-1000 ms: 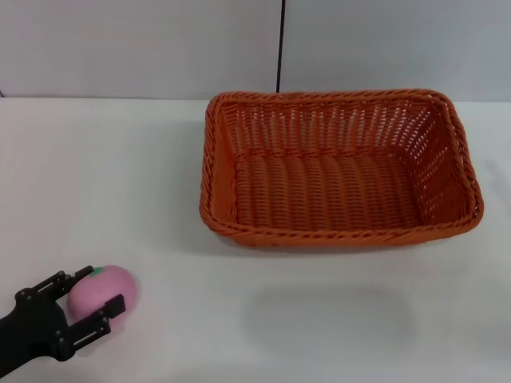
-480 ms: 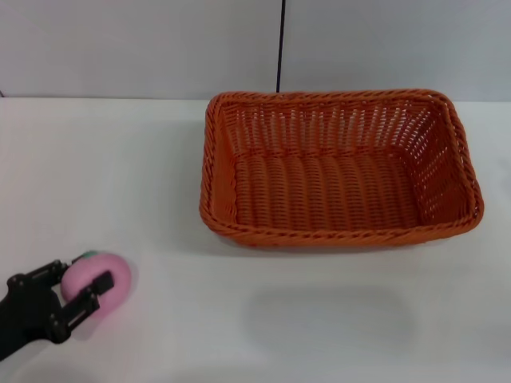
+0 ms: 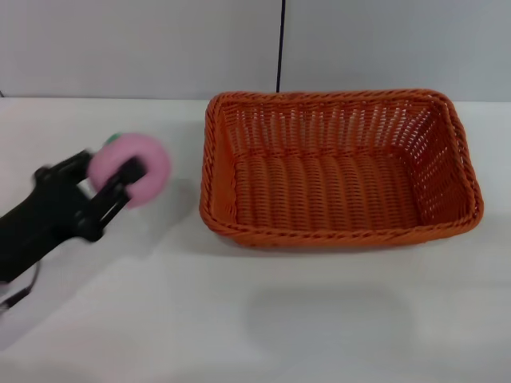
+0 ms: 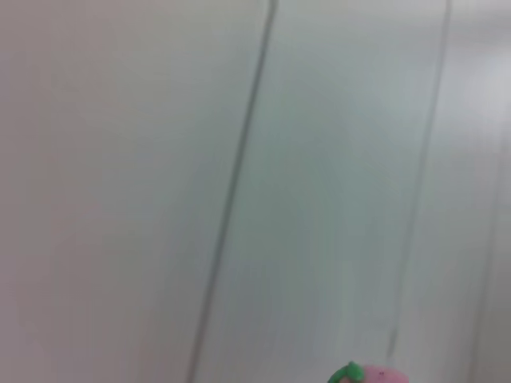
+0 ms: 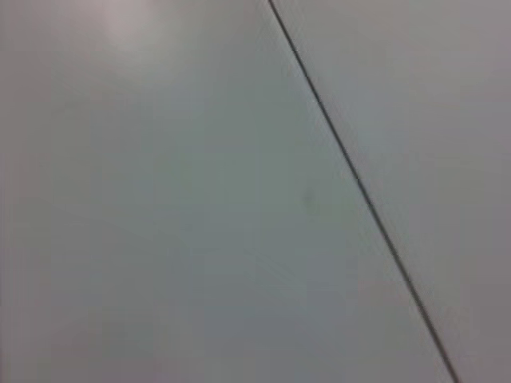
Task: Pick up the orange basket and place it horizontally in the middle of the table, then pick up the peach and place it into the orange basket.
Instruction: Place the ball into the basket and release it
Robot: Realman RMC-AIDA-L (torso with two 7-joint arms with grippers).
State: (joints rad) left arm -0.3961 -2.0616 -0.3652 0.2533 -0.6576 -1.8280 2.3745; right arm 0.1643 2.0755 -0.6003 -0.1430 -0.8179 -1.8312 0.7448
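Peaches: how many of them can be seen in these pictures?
1. The peach is held in the left hand, raised over the table to the left of the orange basket. The basket shows no fruit inside.

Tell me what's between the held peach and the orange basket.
Nothing: in the head view only bare table separates the peach in the left gripper from the orange basket.

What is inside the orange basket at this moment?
Nothing: only the woven floor of the orange basket shows. The peach is outside it, held by the left tool. The near wall hides a strip of floor.
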